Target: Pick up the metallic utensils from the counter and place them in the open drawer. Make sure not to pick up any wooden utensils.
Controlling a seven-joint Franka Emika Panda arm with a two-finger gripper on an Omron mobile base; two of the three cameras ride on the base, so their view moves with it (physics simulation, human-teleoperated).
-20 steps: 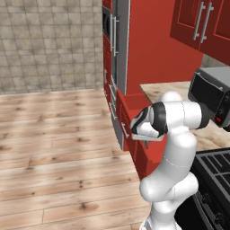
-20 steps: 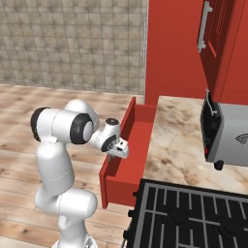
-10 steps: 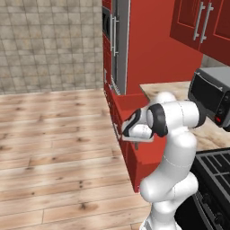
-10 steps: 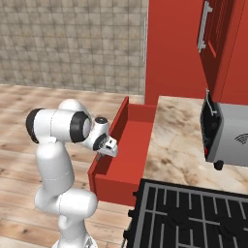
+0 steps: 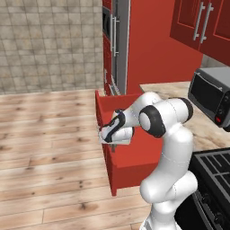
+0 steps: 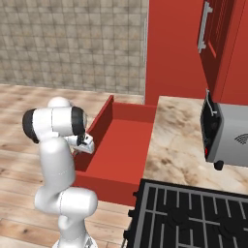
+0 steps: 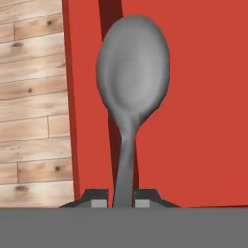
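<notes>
the end effector (image 7: 123,202) is clamped on the handle of a slim grey metal spoon (image 7: 131,92) (bowl forward), just above the deep red open drawer (image 6: 127,145).

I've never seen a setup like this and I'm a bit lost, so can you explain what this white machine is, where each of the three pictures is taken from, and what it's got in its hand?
The white machine is a robot arm on a driving base, in a computer-rendered kitchen. Two pictures come from cameras on that base, behind the arm to its left and right; both look forward over it. The third comes from a camera on the hand itself.

The arm's gripper reaches over the pulled-out red drawer. In the hand view its fingers are shut on the handle of a grey metal spoon, whose round bowl points away from the camera over the drawer.

Next to the drawer is the marbled stone counter, with a toaster oven on it and a black stove in front.
</notes>
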